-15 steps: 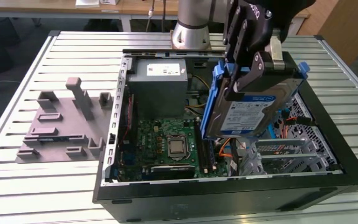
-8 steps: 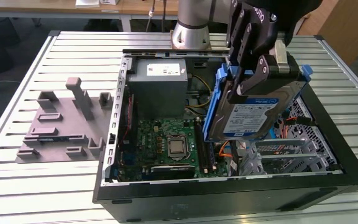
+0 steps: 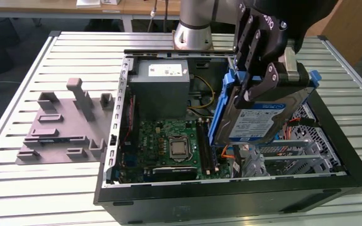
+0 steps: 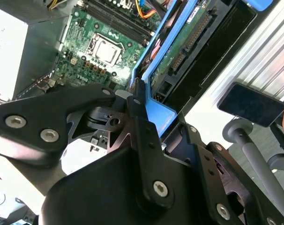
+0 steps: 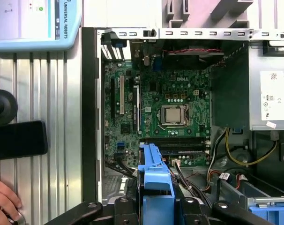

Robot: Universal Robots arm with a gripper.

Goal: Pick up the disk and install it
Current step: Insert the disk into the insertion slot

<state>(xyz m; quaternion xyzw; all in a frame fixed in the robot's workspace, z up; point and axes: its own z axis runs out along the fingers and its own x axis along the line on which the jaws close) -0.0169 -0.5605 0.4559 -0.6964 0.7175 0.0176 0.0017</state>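
Above open computer case point(image 3: 231, 200), pincer point(image 3: 273, 86) grips disk point(image 3: 267, 111); white-and-blue label point(image 3: 254, 127) visible.

white-and-blue label point(image 3: 251, 128) on the disk point(image 3: 267, 113), small white sticker point(image 3: 166, 70) on the grey box point(image 3: 162, 93) (print illegible)

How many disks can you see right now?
1: the disk, standing on edge in the gripper over the open computer case, toward the exterior view's right. Others may be hidden inside.

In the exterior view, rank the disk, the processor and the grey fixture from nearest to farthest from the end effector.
1. disk, held in the end effector.
2. processor, inside the case.
3. grey fixture, on the table, exterior view's left.
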